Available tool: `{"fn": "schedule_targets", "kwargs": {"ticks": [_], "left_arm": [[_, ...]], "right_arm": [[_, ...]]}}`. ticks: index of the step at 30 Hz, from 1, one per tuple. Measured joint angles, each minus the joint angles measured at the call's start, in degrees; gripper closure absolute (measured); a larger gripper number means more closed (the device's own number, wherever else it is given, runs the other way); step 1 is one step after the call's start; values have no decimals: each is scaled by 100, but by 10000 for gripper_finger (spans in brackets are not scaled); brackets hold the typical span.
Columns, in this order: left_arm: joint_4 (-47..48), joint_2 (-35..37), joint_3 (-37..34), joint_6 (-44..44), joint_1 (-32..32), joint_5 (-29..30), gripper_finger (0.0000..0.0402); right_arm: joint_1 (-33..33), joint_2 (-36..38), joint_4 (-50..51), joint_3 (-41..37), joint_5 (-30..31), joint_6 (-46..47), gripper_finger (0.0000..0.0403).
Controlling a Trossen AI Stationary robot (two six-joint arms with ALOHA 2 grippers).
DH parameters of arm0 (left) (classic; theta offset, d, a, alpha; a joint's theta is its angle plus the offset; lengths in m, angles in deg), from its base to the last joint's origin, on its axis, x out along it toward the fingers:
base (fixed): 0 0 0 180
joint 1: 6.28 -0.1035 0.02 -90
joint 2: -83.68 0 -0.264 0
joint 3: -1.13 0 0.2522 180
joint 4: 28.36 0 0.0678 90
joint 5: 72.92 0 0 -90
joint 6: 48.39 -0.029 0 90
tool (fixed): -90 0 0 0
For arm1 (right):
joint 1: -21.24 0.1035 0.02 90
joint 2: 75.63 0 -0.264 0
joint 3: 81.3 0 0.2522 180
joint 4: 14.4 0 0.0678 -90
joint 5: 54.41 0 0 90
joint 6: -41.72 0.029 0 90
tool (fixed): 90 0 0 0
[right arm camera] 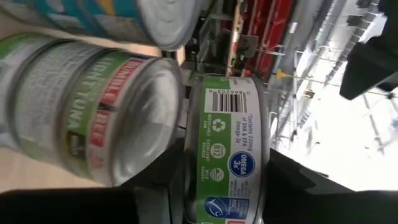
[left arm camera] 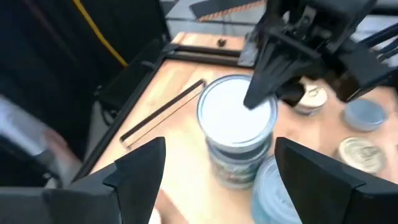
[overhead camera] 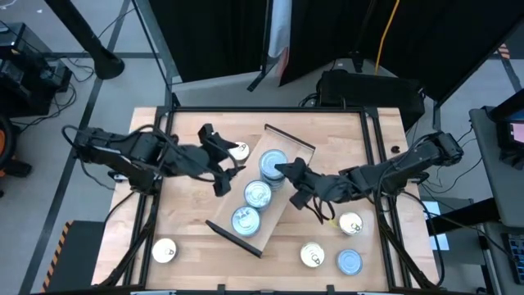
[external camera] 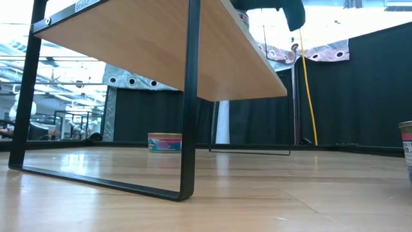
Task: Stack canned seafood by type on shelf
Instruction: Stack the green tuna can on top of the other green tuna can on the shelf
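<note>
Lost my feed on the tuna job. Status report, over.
Left gripper open, beside shelf. Right gripper at the far stack of tins, holding a green-labelled tin. Loose tins remain on table. Nothing blocking.

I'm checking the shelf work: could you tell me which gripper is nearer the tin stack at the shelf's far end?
Right. The right gripper is at the far-end stack, its fingertips over it. The left gripper, open, hangs beside the shelf, clear of that stack.

Blocked at the centre by three stacks of flat round blue-topped tins (overhead camera: 258, 194) on the light wooden shelf (overhead camera: 282, 141); open tabletop toward 8 o'clock.
</note>
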Motion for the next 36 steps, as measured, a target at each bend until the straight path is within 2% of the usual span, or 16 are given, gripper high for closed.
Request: {"fn": "schedule_targets", "kwargs": {"ticks": [6,13,20,26,32,36], "left_arm": [[48,-2,-296,201,181,254,100],[7,1,-300,304,257,362,100],[7,2,-300,289,257,393,100],[12,1,-300,260,257,395,100],[23,2,-300,163,257,415,100],[9,2,-298,153,257,422,100]], "right_arm": [[-70,2,356,2,-480,273,262],[-141,7,448,7,-569,517,258],[-143,73,491,7,-1009,575,215],[-198,328,542,9,-1073,777,177],[-222,696,788,9,-1664,1185,170],[-233,804,945,9,-1797,1366,170]]}}
